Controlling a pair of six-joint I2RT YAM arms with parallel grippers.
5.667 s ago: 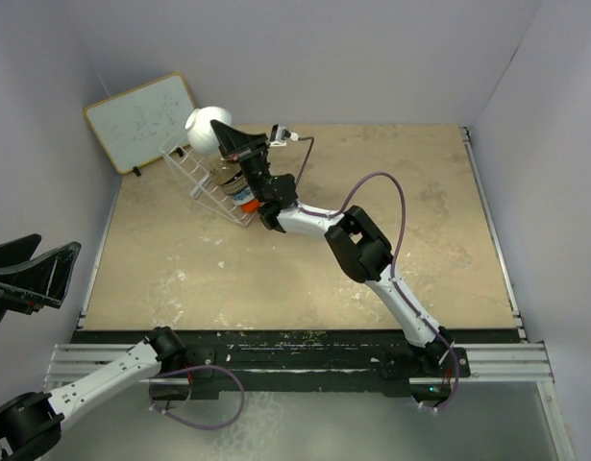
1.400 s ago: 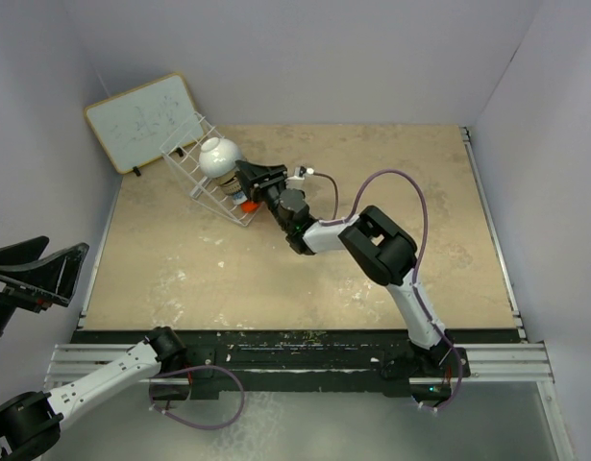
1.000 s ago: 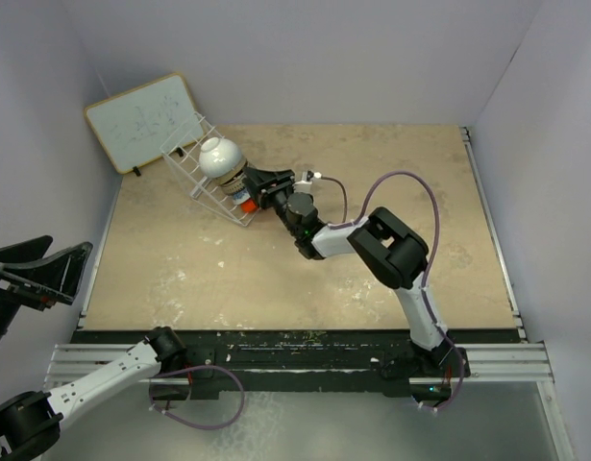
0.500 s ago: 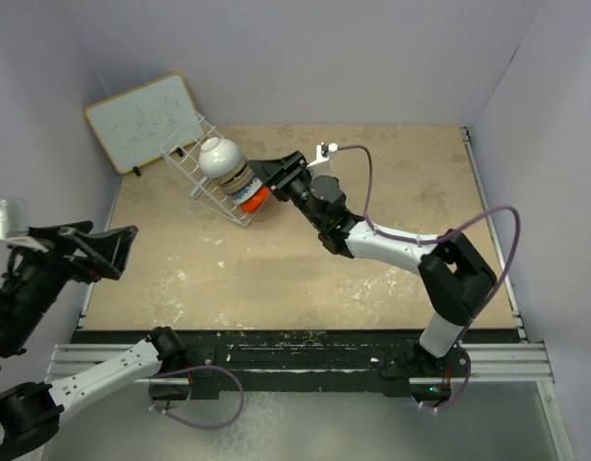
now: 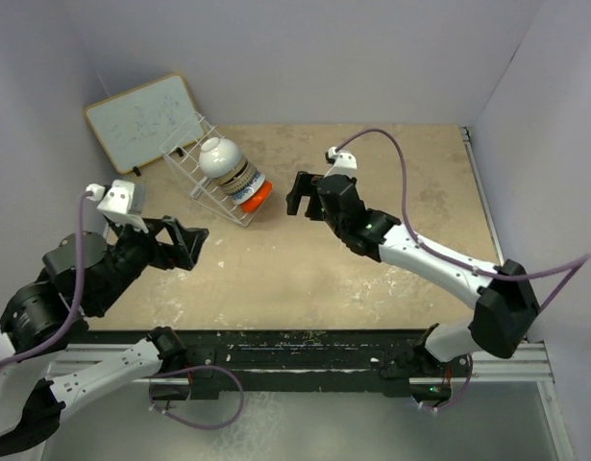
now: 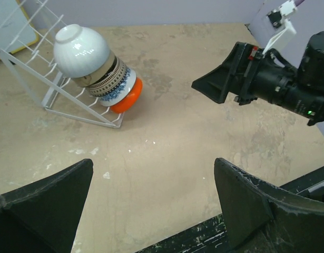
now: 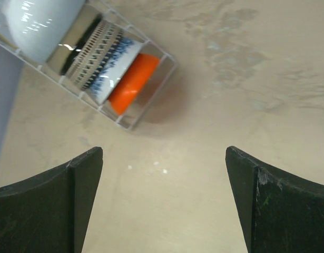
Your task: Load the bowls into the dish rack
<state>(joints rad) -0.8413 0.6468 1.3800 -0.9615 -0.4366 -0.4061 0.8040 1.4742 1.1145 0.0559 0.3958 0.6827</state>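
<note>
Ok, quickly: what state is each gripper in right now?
Black two-finger left gripper: open, holding nothing.
Black two-finger right gripper: open, holding nothing.

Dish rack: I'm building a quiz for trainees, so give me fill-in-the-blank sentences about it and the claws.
In the rack, the stack's lowest bowl is coloured ____. The topmost bowl is plain ____. The left claw and right claw both stand ____, holding nothing.
Missing words: orange; white; open.
</note>
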